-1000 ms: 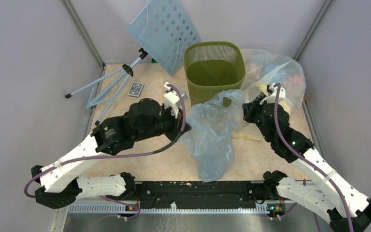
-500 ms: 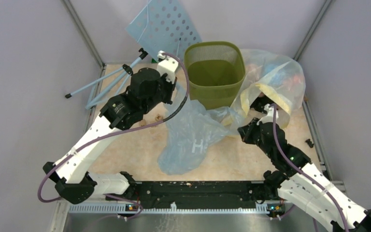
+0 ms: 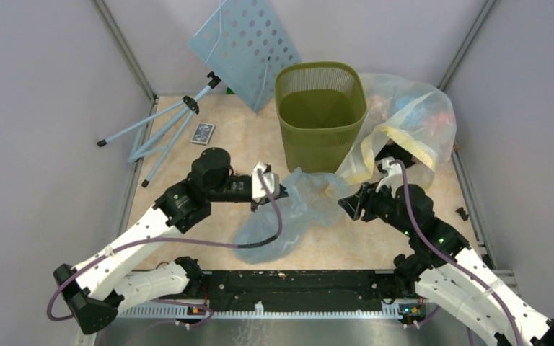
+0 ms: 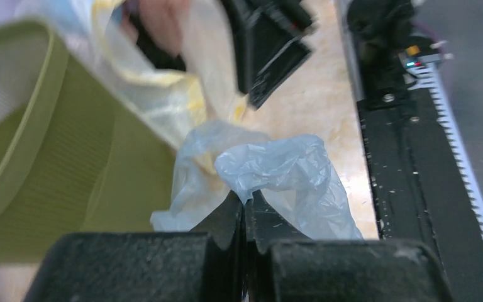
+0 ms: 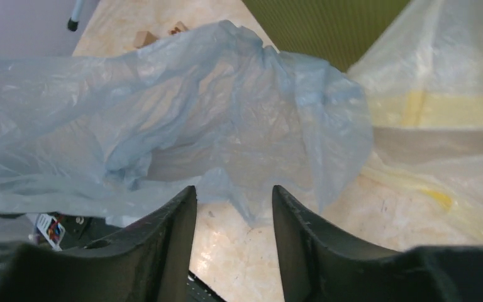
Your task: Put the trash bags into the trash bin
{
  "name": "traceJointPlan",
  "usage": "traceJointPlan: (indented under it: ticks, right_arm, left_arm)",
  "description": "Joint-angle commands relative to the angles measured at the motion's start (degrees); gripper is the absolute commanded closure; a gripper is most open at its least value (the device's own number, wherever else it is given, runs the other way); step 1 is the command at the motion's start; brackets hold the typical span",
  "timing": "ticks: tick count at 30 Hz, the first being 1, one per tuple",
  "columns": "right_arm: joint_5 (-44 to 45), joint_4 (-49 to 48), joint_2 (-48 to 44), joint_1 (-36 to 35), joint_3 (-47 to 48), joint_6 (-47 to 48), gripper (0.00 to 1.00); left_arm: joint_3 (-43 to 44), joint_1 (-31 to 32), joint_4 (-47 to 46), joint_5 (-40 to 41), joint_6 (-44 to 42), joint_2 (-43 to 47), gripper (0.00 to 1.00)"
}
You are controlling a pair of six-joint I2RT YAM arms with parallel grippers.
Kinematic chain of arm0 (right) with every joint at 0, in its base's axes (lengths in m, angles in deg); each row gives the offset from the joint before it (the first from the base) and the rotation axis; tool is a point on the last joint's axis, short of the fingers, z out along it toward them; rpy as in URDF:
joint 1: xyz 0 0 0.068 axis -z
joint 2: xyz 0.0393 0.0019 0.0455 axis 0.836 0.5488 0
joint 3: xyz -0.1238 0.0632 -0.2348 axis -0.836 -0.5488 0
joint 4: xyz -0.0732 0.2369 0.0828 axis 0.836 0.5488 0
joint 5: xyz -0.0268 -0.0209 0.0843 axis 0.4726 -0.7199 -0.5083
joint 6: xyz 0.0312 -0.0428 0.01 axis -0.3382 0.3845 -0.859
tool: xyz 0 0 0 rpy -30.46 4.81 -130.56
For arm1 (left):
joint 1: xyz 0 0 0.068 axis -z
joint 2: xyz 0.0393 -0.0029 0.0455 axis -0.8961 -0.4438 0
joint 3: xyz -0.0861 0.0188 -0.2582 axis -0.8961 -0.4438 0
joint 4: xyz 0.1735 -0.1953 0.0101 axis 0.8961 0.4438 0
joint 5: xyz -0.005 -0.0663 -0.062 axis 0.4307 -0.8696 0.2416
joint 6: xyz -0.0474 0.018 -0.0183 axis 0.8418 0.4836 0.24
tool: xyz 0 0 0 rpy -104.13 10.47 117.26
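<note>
The pale blue-grey trash bag (image 3: 288, 213) hangs from my left gripper above the table in front of the olive-green trash bin (image 3: 321, 115). My left gripper (image 3: 280, 193) is shut on a pinched fold of the bag (image 4: 277, 167), with the bin wall (image 4: 50, 157) at its left. My right gripper (image 3: 346, 205) is open just right of the bag. In the right wrist view its jaws (image 5: 234, 195) stand apart at the bag's near edge (image 5: 182, 126), nothing between them.
A bigger clear-yellowish bag (image 3: 404, 119) with colourful contents lies right of the bin. A light-blue perforated panel (image 3: 249, 47) leans at the back, with a tripod (image 3: 162, 126) and a small card (image 3: 203, 132) at the left. Grey walls enclose the table.
My left arm swung from beside the bin back over the table middle, taking the bag with it. My right gripper shifted slightly left toward the bag's edge.
</note>
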Motion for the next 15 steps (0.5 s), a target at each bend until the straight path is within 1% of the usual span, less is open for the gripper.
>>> traceJointPlan:
  ticks: [1,2,4,5,6,8,9,10,15]
  right_arm:
    - [-8.46,-9.81,3.04,0.1,2.82,4.44,0.61]
    - [-10.26,-11.53,5.07,0.13,3.06,4.56,0.68]
    - [-13.96,-16.3,8.1,0.07,3.08,4.61,0.89]
    - [-16.39,-18.98,9.6,0.06,2.88,4.71,0.97]
    - [-18.72,-21.95,11.11,0.06,2.46,4.73,1.0]
    - [-22.57,-27.61,14.14,-0.21,2.16,4.38,1.0]
    - [-25.85,-30.2,15.88,-0.83,2.29,4.76,1.0]
    - [-27.23,-31.83,17.63,-2.1,2.73,5.32,1.0]
    - [-22.32,-32.12,25.3,-13.23,5.22,10.69,1.0]
  left_arm:
    - [-2.75,0.01,-5.52,-19.06,-8.82,5.23,1.0]
    - [-3.01,0.09,-5.48,-19.69,-8.82,5.58,1.0]
    - [-3.09,0.07,-5.4,-20.83,-8.86,5.71,1.0]
    - [-2.97,0.09,-5.36,-21.9,-8.97,5.57,1.0]
    - [-2.73,0.11,-5.34,-22.5,-8.95,5.32,1.0]
    - [-2.27,0.1,-5.6,-23.25,-8.84,4.68,1.0]
    - [-2.03,0.1,-5.82,-23.1,-8.62,4.34,1.0]
    - [-1.76,0.12,-6.18,-22.37,-8.12,3.98,1.0]
    - [-0.73,0.1,-8.55,-19.38,-4.58,1.51,1.0]
